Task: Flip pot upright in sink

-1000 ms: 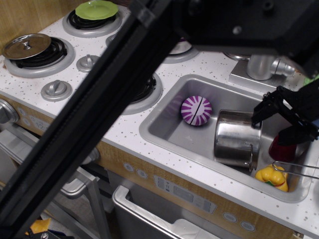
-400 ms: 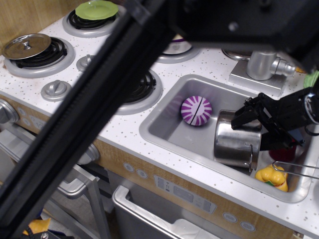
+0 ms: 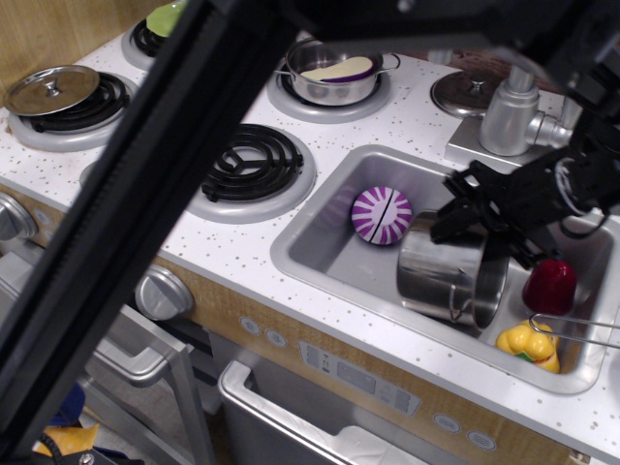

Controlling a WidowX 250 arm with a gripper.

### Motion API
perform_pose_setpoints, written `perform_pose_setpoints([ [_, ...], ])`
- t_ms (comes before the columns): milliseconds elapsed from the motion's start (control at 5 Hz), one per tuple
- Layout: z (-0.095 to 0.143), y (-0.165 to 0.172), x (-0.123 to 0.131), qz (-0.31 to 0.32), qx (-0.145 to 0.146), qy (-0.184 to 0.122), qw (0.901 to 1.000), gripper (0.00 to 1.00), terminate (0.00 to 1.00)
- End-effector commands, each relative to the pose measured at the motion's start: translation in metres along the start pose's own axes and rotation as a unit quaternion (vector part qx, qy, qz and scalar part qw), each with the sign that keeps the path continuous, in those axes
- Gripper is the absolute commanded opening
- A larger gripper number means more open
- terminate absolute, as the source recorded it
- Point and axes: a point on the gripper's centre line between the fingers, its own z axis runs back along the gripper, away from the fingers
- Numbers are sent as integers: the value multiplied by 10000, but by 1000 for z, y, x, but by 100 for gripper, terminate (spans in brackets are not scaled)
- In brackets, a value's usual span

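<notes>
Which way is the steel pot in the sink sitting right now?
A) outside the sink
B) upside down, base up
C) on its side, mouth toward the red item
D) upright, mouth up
C: the pot lies on its side in the sink, rim facing the red item, gripper at its upper edge.

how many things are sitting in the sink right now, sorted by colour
silver: 1, the pot, lying tilted on its side
purple and white: 1, the striped ball
dark red: 1, a rounded item
yellow: 1, a lumpy item
total: 4 in the sink, not counting the end effector at the pot's rim
</notes>
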Motion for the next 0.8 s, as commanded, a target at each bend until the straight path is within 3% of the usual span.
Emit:
perform_pose_setpoints([
  [0, 22, 26, 11, 197, -467, -256, 9984, 0, 0],
  [400, 17, 36, 11, 204, -1129, -147, 9933, 0, 0],
  [600, 6, 39, 7, 170, -1521, -191, 9880, 100, 0],
])
